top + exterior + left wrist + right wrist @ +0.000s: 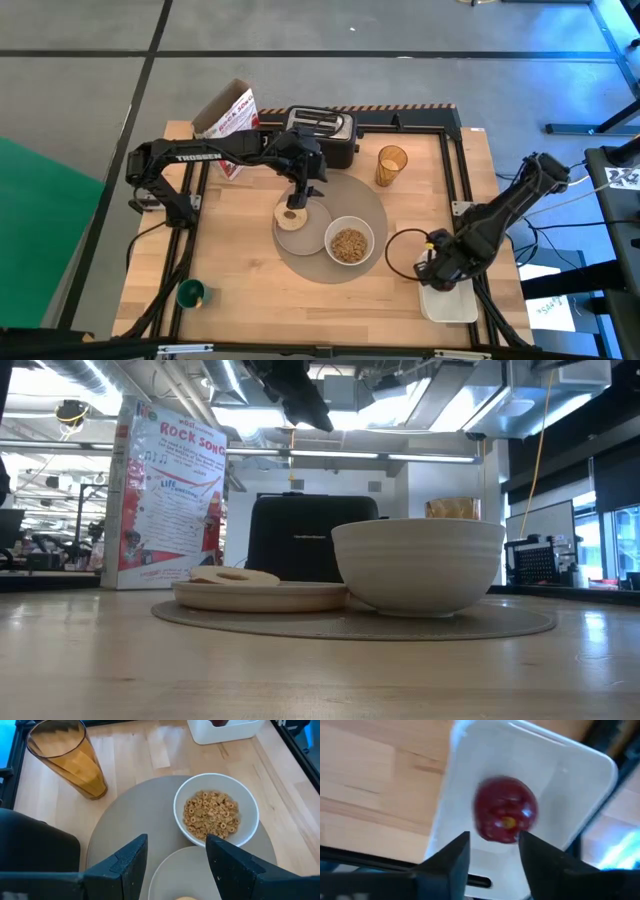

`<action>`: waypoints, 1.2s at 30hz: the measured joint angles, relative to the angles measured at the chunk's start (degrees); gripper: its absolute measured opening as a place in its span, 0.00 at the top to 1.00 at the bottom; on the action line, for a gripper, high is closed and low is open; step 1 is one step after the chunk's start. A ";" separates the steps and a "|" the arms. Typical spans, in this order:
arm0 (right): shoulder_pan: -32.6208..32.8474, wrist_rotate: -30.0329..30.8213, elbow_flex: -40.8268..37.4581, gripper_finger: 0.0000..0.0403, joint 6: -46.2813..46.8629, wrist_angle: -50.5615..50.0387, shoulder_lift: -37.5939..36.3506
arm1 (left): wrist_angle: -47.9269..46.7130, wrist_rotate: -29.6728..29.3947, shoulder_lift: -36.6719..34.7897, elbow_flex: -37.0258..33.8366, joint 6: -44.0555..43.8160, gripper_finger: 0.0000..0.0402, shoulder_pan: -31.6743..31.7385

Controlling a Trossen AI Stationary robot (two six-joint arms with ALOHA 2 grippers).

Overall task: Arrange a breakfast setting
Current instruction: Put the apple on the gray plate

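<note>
The round grey mat (362, 205) lies mid-table. On it rest the small grey plate (305, 232) with the ring-shaped bread (290, 213) and the white bowl (349, 243) of cereal. The amber cup (391, 165) stands on the table beyond the mat. My left gripper (175, 860) is open and empty above the plate (175, 877). The red apple (506, 816) lies in the white tray (560, 775) at the near right. My right gripper (495, 852) is open above it, without touching. The spoon is out of view.
A black toaster (325, 130) and a printed carton (230, 118) stand at the far edge. A small green cup (191, 293) stands near the left front corner. A black cable loop (400, 255) lies right of the bowl. Black frame rails run along the table's sides.
</note>
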 joint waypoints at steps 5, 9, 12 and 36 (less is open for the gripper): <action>0.09 -2.27 0.00 0.57 0.77 -0.74 0.02 | 0.00 0.03 0.00 0.00 0.42 0.51 0.00; 0.04 -2.33 -0.84 0.63 -0.47 -0.10 -0.02 | 0.20 -0.28 0.00 0.00 0.44 0.51 0.00; 0.04 -3.25 -3.31 0.66 -0.65 2.12 0.02 | 1.40 -0.31 0.00 0.00 0.44 0.51 0.00; 0.02 -4.55 -8.04 0.75 -2.19 7.11 0.00 | 2.04 -0.61 0.00 -0.04 -0.08 0.51 0.02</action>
